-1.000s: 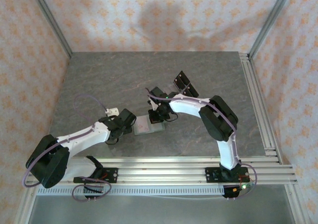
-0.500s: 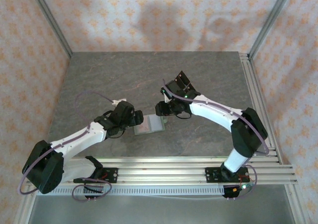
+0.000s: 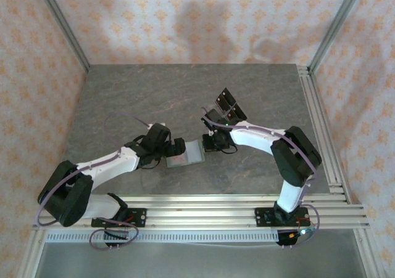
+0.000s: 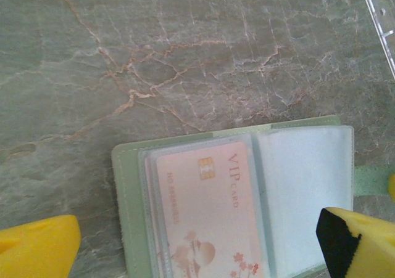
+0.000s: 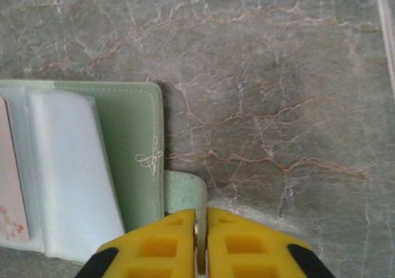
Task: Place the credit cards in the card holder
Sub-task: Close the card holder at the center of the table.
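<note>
Yellow left fingers [image 4: 37, 250] stand wide apart above the sage-green card holder [image 4: 126, 185], which lies open on the marbled desk [image 4: 185, 56] — a pink credit card [image 4: 210, 216] in its left clear sleeve. At its right edge, the right fingers [image 5: 241, 247] are pressed shut over the snap tab [image 5: 185, 192].

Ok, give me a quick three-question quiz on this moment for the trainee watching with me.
1. True or false: the pink card lies loose outside the card holder.
2. The left gripper is: A open, B shut on the card, C shut on the holder.
3. Which part of the holder is the right gripper closed on?
Key: 1 false, it sits in a clear sleeve of the open holder. 2 A. 3 the snap tab.
</note>
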